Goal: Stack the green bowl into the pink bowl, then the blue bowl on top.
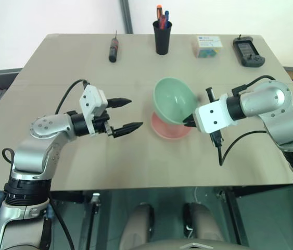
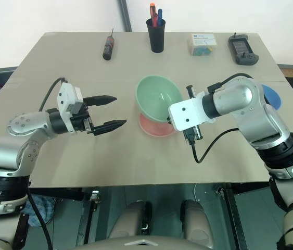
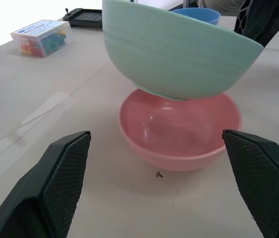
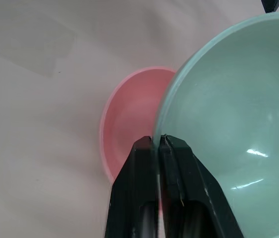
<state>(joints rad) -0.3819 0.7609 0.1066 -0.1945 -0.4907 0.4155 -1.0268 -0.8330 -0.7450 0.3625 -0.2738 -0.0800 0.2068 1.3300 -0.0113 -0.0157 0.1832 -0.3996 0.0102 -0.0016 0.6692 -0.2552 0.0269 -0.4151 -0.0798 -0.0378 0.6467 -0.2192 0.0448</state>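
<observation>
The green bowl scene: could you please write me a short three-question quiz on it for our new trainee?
1. True or false: the green bowl sits level inside the pink bowl.
2. Which gripper pinches the green bowl's rim: A) left gripper B) right gripper?
3. Fill in: the blue bowl lies on the robot's ____ side.

Key: 1 false, it is tilted above the pink bowl; 2 B; 3 right.

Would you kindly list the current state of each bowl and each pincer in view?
green bowl: tilted, held by its rim above the pink bowl, not yet nested.
pink bowl: upright on the table, empty.
blue bowl: on the table, unstacked.
left pincer: open, empty.
right pincer: pinching the green bowl's rim.
</observation>
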